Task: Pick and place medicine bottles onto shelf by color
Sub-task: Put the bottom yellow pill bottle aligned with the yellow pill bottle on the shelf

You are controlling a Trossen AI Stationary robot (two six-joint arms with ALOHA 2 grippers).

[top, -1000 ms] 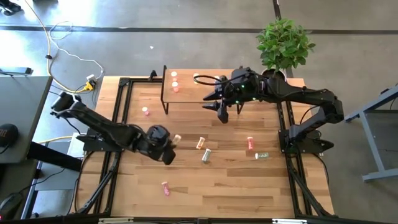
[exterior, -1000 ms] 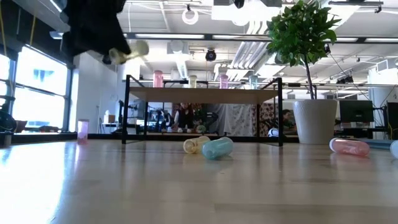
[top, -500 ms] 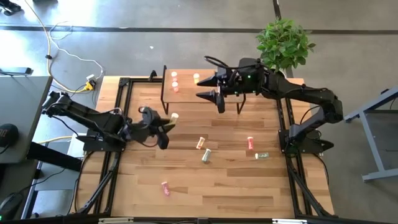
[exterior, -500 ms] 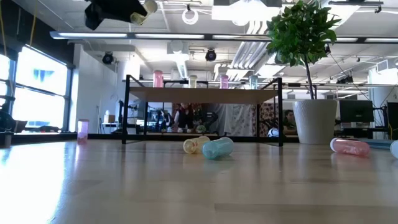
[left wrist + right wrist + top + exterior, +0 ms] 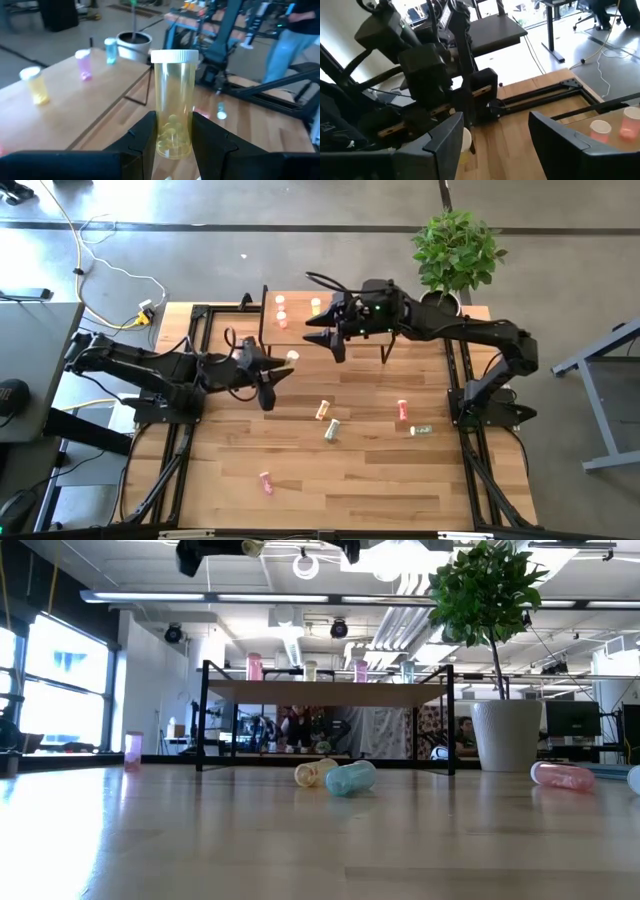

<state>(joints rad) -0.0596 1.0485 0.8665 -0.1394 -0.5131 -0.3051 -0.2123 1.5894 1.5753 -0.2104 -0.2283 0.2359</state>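
Left gripper: is being held in the air just beside the shelf's left end, its fingers pinched on a yellow bottle.
Yellow bottle: is being kept upright in the left wrist view, white cap on top, small pale pills piled at its bottom; no label can be read.
Shelf: is being used by four bottles seen from the left wrist, a yellow one, a pink one and a blue-green one among them; bare wood is lying open between them and the near edge.
Right gripper: is being held over the shelf top, its fingers about half open with nothing between them.
Loose bottles on the table: a pink one is standing left of the shelf; a pink one is lying near the front edge; an orange one, a pale green one, a red one and another pale one are lying mid-table, well apart from both arms.
Potted plant: is being kept at the table's far right corner.
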